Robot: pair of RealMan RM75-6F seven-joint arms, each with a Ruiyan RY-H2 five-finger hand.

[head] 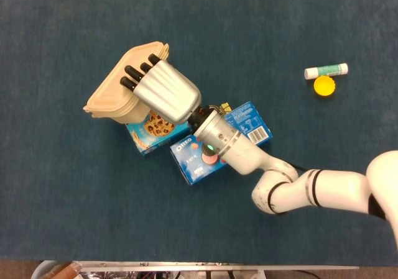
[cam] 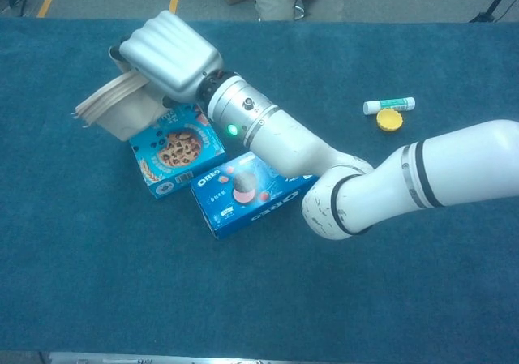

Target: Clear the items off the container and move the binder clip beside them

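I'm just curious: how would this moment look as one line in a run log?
right robot hand: holds beige container above cookie box | Oreo box: on table | left robot hand: not in view

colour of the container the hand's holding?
Beige container; clearest in the chest view.

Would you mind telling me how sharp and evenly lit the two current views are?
Head view: even, soft light, little shadow, the beige container slightly soft at its edges. Chest view: a mild sheen on the right hand, and the Oreo box print reads clearly.
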